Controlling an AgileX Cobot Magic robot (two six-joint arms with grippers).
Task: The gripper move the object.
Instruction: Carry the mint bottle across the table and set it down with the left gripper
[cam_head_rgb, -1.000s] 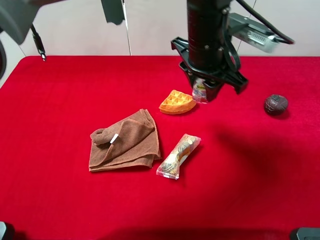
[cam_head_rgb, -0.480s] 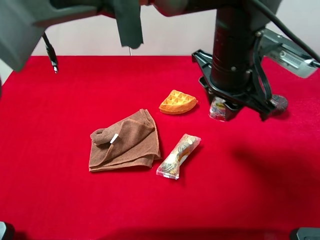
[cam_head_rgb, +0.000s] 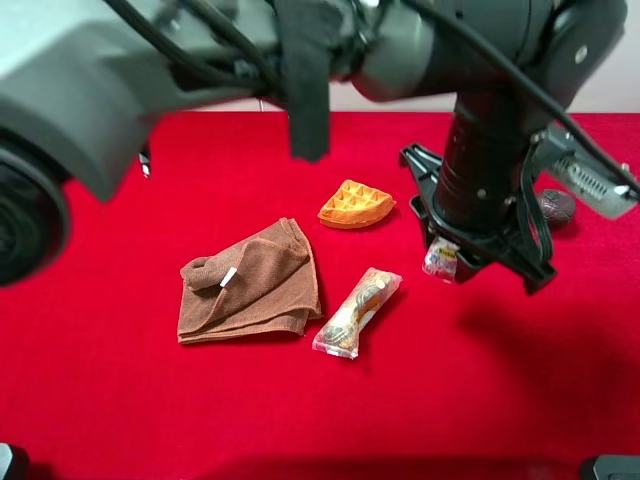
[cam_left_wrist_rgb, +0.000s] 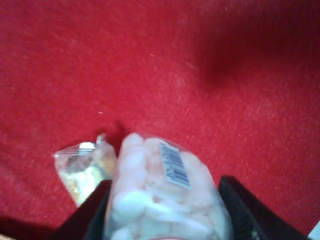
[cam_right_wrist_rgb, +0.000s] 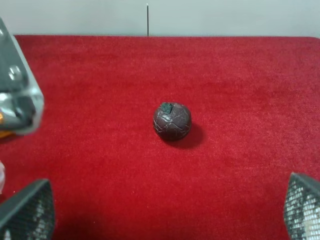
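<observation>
Over the red worktop (cam_head_rgb: 120, 400), the left gripper (cam_head_rgb: 447, 265) is pictured with its fingers (cam_left_wrist_rgb: 245, 210) clamped on the small plastic bag (cam_left_wrist_rgb: 165, 195), held near the snack packet (cam_head_rgb: 357, 312); the pick-up is judged done, the setting-down yet to be made

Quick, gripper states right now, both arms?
Left gripper: closed, holding the plastic bag.
Right gripper: open, holding nothing.

We reach our left arm across the middle.
Our left gripper (cam_head_rgb: 446, 262) points down, jaws closed on the plastic bag (cam_left_wrist_rgb: 165, 195); our right gripper (cam_right_wrist_rgb: 165, 207) has its jaws wide apart.
</observation>
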